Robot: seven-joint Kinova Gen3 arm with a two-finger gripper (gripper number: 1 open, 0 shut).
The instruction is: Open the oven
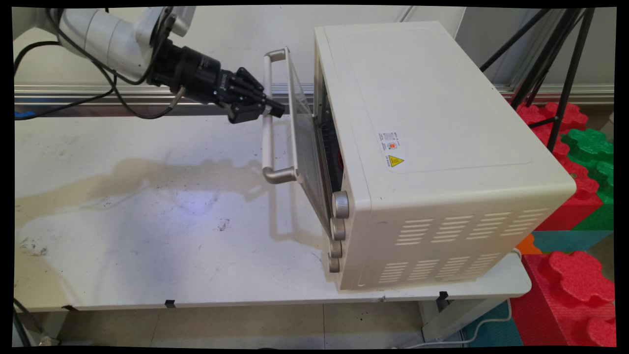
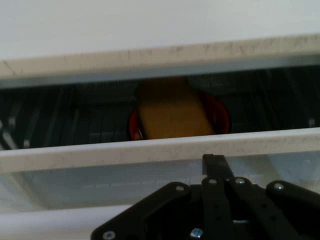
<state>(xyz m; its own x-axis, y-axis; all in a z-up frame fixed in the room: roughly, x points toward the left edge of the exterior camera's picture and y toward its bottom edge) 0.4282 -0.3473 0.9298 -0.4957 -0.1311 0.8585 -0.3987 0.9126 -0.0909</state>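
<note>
Oven door, glass-paned and hinged along its lower edge, stands slightly ajar on the cream toaster oven at the right end of the white table. Its long metal handle is the obvious place to take hold: a stiff, smooth bar standing clear of the glass on two brackets. It looks rigid and probably slick, and the door should swing lightly on its hinge, though the glass pane calls for some gentleness. The black gripper is at the upper part of that bar, fingertips at or around it; whether the jaws are clamped on it or merely beside it I cannot tell. Through the gap at the door's top, the hand camera shows a yellowish-brown piece of food in a red dish on the rack inside. Beyond the oven lie red and green foam blocks and a black tripod.
</note>
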